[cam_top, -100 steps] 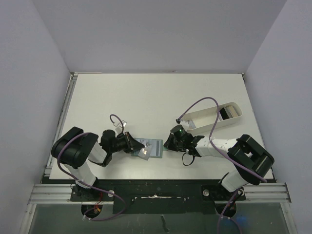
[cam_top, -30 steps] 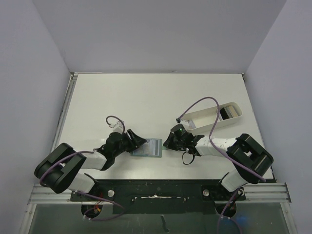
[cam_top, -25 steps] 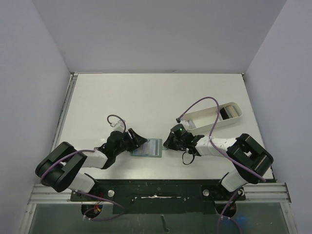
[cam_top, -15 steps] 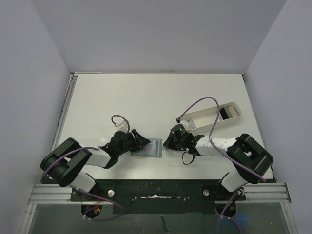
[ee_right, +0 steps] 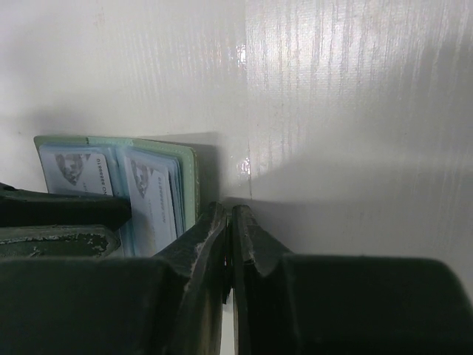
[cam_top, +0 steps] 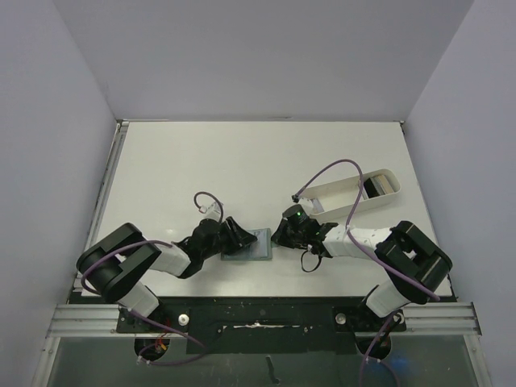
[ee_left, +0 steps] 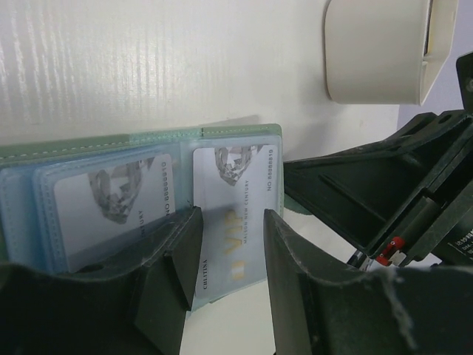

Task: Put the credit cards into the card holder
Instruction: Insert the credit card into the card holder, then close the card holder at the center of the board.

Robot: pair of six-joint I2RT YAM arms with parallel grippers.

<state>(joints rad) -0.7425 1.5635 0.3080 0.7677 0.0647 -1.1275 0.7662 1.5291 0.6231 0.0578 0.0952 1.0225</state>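
Observation:
The card holder [cam_top: 260, 246] lies open on the table between both arms, green rim [ee_left: 111, 142] outside, pale blue inside. A silvery VIP credit card [ee_left: 235, 214] sits in its right half and another pale card [ee_left: 111, 207] in its left half. My left gripper [ee_left: 233, 248] is open, low over the VIP card, its fingers astride the card's near end; from above the left gripper [cam_top: 239, 239] covers the holder's left part. My right gripper [ee_right: 230, 211] is shut with nothing in it, its tips on the table at the holder's right edge [ee_right: 188, 185].
A long white oval tray [cam_top: 355, 196] stands at the back right with more cards [cam_top: 379, 185] at its far end. In the left wrist view the tray's end [ee_left: 377, 52] shows beyond the holder. A purple cable [cam_top: 326, 173] arcs over the right arm.
My left gripper has slid right onto the card holder and its jaws have opened. The pale card seen loose on the holder earlier now lies inside it. The right arm has not moved.

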